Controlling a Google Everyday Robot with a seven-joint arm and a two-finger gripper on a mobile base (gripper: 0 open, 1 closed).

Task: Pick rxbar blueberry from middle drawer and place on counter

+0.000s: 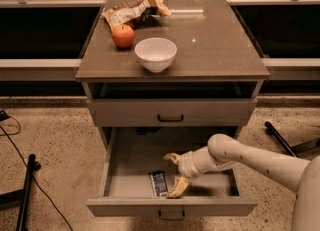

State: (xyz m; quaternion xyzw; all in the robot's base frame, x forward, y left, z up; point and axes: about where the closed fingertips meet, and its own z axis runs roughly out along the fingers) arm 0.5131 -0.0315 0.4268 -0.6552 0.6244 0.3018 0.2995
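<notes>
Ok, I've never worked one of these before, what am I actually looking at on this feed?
One camera looks down at a grey cabinet from the front; where it is mounted is not shown. The pale tube from the right edge is the robot's arm, ending in its gripper, two fingers spread open inside the open middle drawer. It holds nothing. The dark blue rxbar blueberry lies on the drawer floor just beside the lower finger. On the counter sit an apple, a white bowl and a snack bag.
</notes>
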